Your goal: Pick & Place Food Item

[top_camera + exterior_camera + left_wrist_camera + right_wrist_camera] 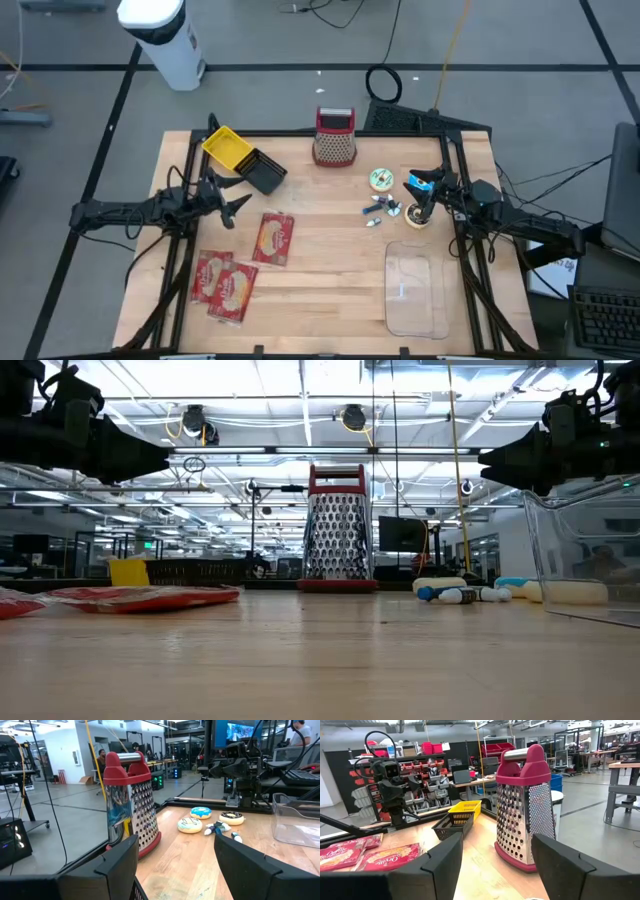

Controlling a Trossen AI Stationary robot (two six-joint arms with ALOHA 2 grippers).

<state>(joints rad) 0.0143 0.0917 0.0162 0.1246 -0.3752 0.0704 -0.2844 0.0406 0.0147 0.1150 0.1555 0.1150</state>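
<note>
Both arms are hovering above the wooden table. The left end effector and right end effector are standing open, holding nothing. The red flat food packets are lying near the left one, so it should be descending squarely over a packet edge. The small iced pastries are sitting near the clear plastic tray; which item is meant is unclear.

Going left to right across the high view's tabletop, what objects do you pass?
Red snack packets → yellow basket → black basket → box grater → green-topped donut → clear plastic container.
</note>
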